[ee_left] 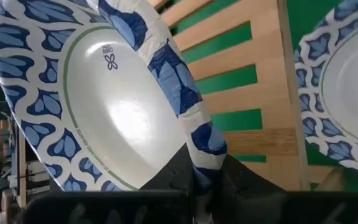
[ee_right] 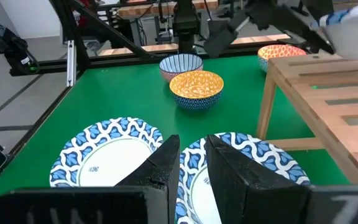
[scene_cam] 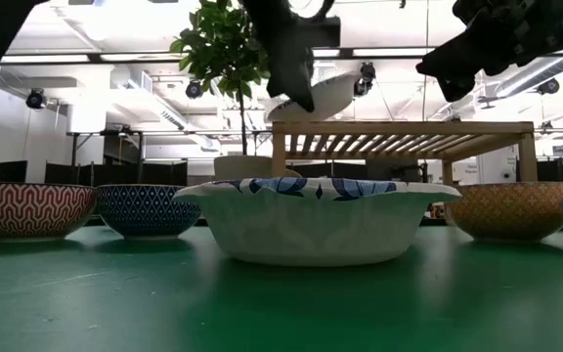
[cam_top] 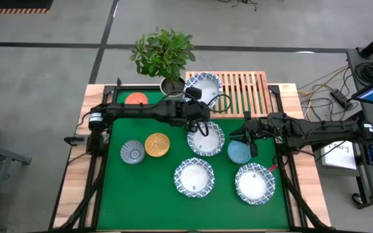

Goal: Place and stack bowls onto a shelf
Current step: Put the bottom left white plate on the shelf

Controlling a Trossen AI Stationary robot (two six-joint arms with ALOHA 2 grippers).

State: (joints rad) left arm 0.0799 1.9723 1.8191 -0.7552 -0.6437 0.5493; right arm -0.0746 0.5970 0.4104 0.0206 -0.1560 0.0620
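My left gripper is shut on a wide white bowl with a blue-patterned rim, tilted over the left end of the pale slatted shelf. The low view shows this bowl just above the shelf top; whether it touches I cannot tell. My right gripper is narrowly open and holds nothing, hovering beside the light blue bowl. Three more white bowls sit on the green mat, as do the orange-red, dark blue patterned and yellow-orange bowls. My left gripper holds the white bowl by its blue-patterned rim, pinched with one finger on the inner face and one on the outer. The fingers come from above, slanting down. The bowl is tilted, its hollow facing the left arm, over the shelf's left end.
A leafy plant in a white pot stands at the far edge, just left of the shelf. The shelf's right part is bare slats. The green mat has free room at its near left.
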